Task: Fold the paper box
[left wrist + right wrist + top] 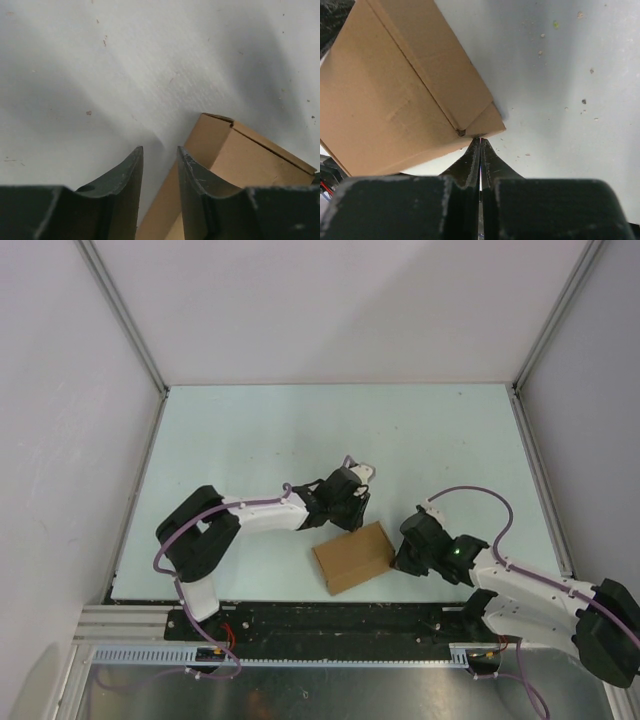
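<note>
The paper box (353,557) lies closed on the pale bench (250,430) close to its near edge, between the two arms, resting on a broad face with another broad brown face turned up. Seen from above, its long axis runs slantwise, the left end nearer the arm bases and the right end angled away towards the far right. The left tool (350,508) hangs just beyond the box's far long side, near the far right corner. In the left wrist view its two dark fingers (131,172) stand partly apart with bare bench and part of the box's brown side showing in the gap, so it grips nothing. The box sits beside and behind the right-hand finger, one end panel with its tucked seam facing the camera; whether that finger touches the cardboard cannot be told. The right tool (398,556) comes in at the box's right end. In the right wrist view its fingers (470,165) are pressed fully together with nothing between them, and their joined tips meet the low corner of the box, where a flap edge juts out slightly at the bench surface.
</note>
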You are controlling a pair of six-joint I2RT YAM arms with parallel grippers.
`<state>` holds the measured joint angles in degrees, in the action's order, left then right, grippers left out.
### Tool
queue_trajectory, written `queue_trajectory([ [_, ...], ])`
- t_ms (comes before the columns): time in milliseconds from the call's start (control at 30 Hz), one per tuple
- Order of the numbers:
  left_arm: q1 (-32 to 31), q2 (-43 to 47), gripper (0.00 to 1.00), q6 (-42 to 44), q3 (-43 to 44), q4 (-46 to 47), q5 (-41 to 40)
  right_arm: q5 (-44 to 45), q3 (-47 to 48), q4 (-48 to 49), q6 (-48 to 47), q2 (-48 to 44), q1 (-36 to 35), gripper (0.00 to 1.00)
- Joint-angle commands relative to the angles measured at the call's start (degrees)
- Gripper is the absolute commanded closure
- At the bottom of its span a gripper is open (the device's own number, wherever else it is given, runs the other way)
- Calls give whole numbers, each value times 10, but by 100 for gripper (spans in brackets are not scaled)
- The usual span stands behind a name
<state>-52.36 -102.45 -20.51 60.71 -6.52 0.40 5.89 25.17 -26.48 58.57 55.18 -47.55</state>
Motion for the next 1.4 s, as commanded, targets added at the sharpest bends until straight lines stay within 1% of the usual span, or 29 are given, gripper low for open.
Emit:
queue_trajectory([
  [0,-13,-2,62,-10,-21,5,21,4,-2,29,5,7,15,100],
  [333,-24,36,63,-41,-76,10,14,-11,-4,35,-19,25,41,100],
  [600,-33,61,63,-56,-101,12,6,-7,-4,34,-28,37,42,100],
  [767,-36,62,64,-59,-105,13,7,-7,-3,39,-33,33,42,100],
  [1367,-46,66,64,-66,-103,17,13,-11,23,74,-30,73,22,100],
])
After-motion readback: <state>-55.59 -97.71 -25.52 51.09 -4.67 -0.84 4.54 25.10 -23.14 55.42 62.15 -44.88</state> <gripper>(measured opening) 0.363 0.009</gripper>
